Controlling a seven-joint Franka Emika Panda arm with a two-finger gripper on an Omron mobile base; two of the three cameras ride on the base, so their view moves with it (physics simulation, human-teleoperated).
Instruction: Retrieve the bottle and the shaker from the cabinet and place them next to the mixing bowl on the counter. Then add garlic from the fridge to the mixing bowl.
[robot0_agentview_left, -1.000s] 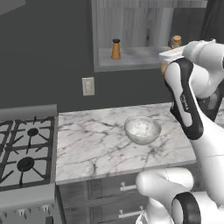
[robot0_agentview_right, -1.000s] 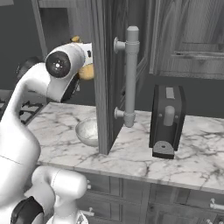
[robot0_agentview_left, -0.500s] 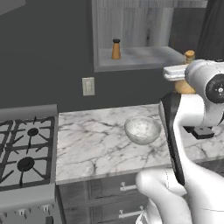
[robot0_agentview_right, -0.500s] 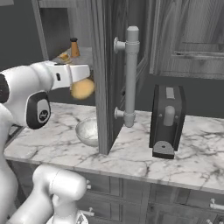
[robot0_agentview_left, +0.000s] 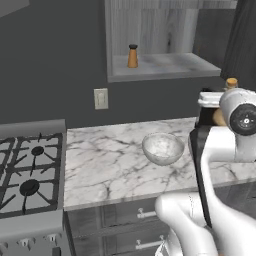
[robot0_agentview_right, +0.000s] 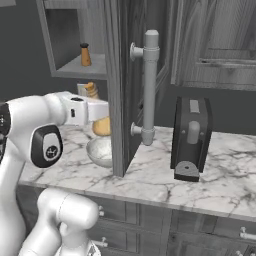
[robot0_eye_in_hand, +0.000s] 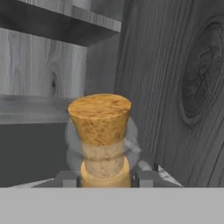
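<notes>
Above the marble counter, the gripper clamps the corked bottle by its neck; no readable labels.

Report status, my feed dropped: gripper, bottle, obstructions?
Gripper shut on golden-tan corked flask bottle, held above white marble counter. Orange-brown dark-capped shaker on grey cabinet shelf. Glassy mixing bowl just below; open cabinet door close beside.

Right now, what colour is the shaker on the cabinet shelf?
Orange-brown shaker with a dark cap, clearest in the left base view.
</notes>
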